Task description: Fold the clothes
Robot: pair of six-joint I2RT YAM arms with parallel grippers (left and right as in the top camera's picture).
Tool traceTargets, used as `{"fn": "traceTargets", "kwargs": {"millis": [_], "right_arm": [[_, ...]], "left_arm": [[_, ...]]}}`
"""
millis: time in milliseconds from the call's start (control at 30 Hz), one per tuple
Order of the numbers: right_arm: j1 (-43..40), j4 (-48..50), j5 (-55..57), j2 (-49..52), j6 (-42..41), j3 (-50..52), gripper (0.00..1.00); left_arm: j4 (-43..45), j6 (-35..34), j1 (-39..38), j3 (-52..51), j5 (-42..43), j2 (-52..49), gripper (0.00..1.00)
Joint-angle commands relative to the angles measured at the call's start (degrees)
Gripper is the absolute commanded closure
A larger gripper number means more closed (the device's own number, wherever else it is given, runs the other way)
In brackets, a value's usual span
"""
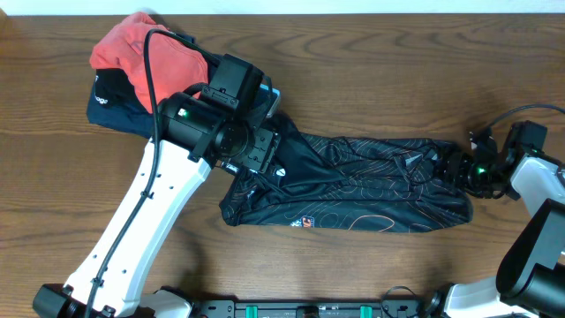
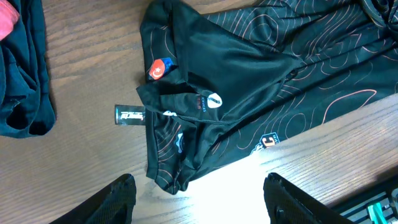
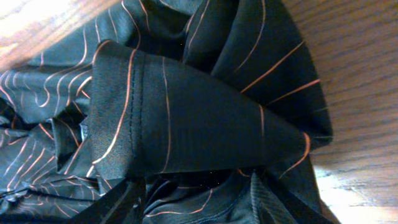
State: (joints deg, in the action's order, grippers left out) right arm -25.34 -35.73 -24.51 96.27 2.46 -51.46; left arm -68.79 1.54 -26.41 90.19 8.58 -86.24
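Black slick jersey (image 1: 353,181), orange contour lines, lies rumpled at centre. Left gripper (image 2: 196,180) gapes above it; right gripper (image 3: 193,190), jaws spread, straddles its hemmed fold.

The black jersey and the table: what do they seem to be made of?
The black jersey: likely a thin synthetic knit, smooth with a slight sheen, going by its soft folds and stitched hem. The table: wood or wood-look laminate, brown grain, semi-gloss glare; I cannot tell which.

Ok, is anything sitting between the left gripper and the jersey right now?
Nothing visible. The left gripper hangs open directly over the jersey, at its logo end, with only cloth and table below it. The navy garment lies off to one side, with bare wood between.
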Motion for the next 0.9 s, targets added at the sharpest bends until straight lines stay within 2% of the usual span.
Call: {"fn": "traceTargets", "kwargs": {"millis": [0, 200, 400, 633, 733, 833, 867], "right_arm": [[-1.55, 0.83, -1.86, -0.07, 1.9, 0.09, 0.46], [-2.25, 3.48, -3.15, -0.07, 1.92, 0.09, 0.45], [-2.23, 2.97, 0.39, -0.04, 1.75, 0.66, 0.44], [-2.01, 7.32, 0.26, -0.04, 0.13, 6.43, 0.46], [-2.01, 7.52, -1.46, -0.04, 0.17, 7.15, 0.72], [-2.12, 5.97, -3.69, -0.48, 0.17, 6.51, 0.87], [-2.14, 5.11, -4.07, -1.03, 0.17, 6.16, 0.89]], "left_arm": [[-0.17, 0.35, 0.04, 1.22, -0.7, 0.31, 0.32], [-0.15, 0.35, 0.04, 1.22, -0.7, 0.31, 0.32], [-0.15, 0.35, 0.04, 1.22, -0.7, 0.31, 0.32], [-0.17, 0.35, 0.04, 1.22, -0.7, 0.31, 0.32], [-0.17, 0.35, 0.04, 1.22, -0.68, 0.31, 0.32], [-0.2, 0.35, 0.04, 1.22, -0.68, 0.31, 0.32], [-0.24, 0.35, 0.04, 1.22, -0.68, 0.31, 0.32]]}}
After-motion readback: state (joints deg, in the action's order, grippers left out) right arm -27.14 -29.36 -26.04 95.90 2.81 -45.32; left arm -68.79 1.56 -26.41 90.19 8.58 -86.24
